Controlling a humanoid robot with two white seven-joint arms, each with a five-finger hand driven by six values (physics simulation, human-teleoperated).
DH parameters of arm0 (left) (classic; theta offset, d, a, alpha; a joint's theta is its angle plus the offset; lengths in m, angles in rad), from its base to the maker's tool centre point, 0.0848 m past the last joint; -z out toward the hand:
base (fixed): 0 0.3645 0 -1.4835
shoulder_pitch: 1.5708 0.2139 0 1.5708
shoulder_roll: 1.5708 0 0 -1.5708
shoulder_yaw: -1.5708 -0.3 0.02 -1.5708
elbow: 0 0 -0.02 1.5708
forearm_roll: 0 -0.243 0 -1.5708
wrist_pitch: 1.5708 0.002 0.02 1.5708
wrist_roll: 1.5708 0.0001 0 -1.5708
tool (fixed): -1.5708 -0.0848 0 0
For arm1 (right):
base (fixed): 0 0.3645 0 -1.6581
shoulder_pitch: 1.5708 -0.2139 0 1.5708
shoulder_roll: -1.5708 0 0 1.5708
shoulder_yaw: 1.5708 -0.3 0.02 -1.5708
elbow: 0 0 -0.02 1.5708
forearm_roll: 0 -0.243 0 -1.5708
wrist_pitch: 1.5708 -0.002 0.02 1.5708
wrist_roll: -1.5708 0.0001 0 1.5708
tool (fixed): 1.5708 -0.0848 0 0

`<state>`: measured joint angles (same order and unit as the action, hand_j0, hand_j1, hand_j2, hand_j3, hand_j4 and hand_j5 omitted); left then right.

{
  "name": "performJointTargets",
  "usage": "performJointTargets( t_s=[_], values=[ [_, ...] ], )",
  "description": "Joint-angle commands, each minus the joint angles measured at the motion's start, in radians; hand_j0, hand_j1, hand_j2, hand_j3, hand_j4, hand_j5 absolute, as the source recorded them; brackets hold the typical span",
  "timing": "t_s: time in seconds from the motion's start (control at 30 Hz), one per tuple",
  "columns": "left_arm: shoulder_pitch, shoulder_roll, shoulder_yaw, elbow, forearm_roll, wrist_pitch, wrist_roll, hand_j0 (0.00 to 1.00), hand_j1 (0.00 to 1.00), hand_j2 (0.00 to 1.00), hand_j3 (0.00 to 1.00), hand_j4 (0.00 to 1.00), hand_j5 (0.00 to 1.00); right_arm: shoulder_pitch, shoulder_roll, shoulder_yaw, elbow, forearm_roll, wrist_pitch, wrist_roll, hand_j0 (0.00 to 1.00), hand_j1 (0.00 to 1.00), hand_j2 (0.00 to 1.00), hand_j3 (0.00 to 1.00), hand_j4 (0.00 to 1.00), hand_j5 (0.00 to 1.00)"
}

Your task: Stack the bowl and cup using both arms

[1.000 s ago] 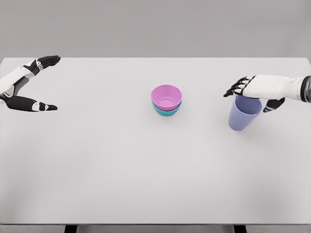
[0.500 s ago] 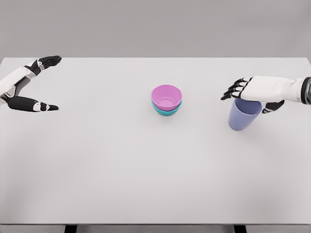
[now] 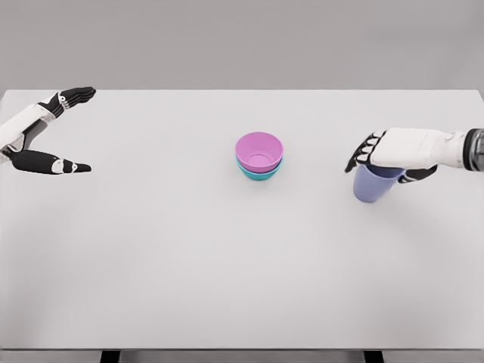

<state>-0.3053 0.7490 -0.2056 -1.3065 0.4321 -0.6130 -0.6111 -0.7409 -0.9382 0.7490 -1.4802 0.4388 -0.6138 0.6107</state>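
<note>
On the white table's [image 3: 189, 265] right side, the right hand [image 3: 393, 155] clasps the rim of the lilac plastic cup [image 3: 372, 185]; next it likely needs carrying to the pink bowl [image 3: 259, 150] nested in the teal bowl [image 3: 259, 175] (left hand [image 3: 41, 136] idle, fingers spread)

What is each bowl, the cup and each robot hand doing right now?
Pink bowl: upright, nested in the teal bowl.
Teal bowl: upright on the table, under the pink one.
Purple cup: upright, right of the bowls, under the right robot hand.
Right robot hand: over the cup's rim, fingers around it.
Left robot hand: open, holding nothing, far left.
</note>
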Motion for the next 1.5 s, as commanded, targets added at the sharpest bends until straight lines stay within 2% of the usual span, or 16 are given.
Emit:
performJointTargets(
  t_s=[0.0,0.27,0.37,0.43,0.63,1.0,1.47],
  values=[
    [0.0,0.001,0.0,0.0,0.008,0.002,0.0,1.0,1.0,1.0,1.0,1.0,1.0,0.0,0.003,0.001,0.0,-0.011,0.003,0.0,0.61,0.61,0.61,0.61,0.61,0.61],
    [0.0,0.001,0.0,0.0,0.008,0.002,0.0,1.0,1.0,1.0,1.0,1.0,1.0,-0.009,0.01,-0.013,0.015,-0.012,0.003,0.0,0.62,0.62,0.62,0.62,0.62,0.62],
    [0.0,0.001,0.0,0.0,0.008,0.002,0.0,1.0,1.0,1.0,1.0,1.0,1.0,-0.009,0.012,-0.08,0.014,-0.012,0.003,0.0,0.62,0.62,0.62,0.62,0.62,0.62],
    [0.0,0.001,0.0,0.0,0.008,0.002,0.0,1.0,1.0,1.0,1.0,1.0,1.0,-0.009,0.041,-0.122,0.024,-0.026,0.003,0.0,0.63,0.63,0.63,0.63,0.63,0.63],
    [0.0,0.0,0.0,0.0,0.008,0.002,0.0,1.0,1.0,1.0,1.0,1.0,1.0,-0.017,0.105,-0.152,0.061,-0.025,0.003,0.0,0.63,0.63,0.63,0.63,0.63,0.63],
    [-0.002,-0.002,0.0,0.0,0.008,0.002,0.0,1.0,1.0,1.0,1.0,1.0,1.0,-0.072,0.225,-0.152,0.07,-0.012,0.003,0.0,0.63,0.63,0.63,0.63,0.63,0.63],
    [-0.002,-0.002,0.0,0.0,0.01,0.002,0.0,1.0,1.0,1.0,1.0,1.0,1.0,-0.124,0.329,-0.152,0.066,-0.012,0.003,0.0,0.62,0.62,0.62,0.62,0.62,0.62]
  ],
)
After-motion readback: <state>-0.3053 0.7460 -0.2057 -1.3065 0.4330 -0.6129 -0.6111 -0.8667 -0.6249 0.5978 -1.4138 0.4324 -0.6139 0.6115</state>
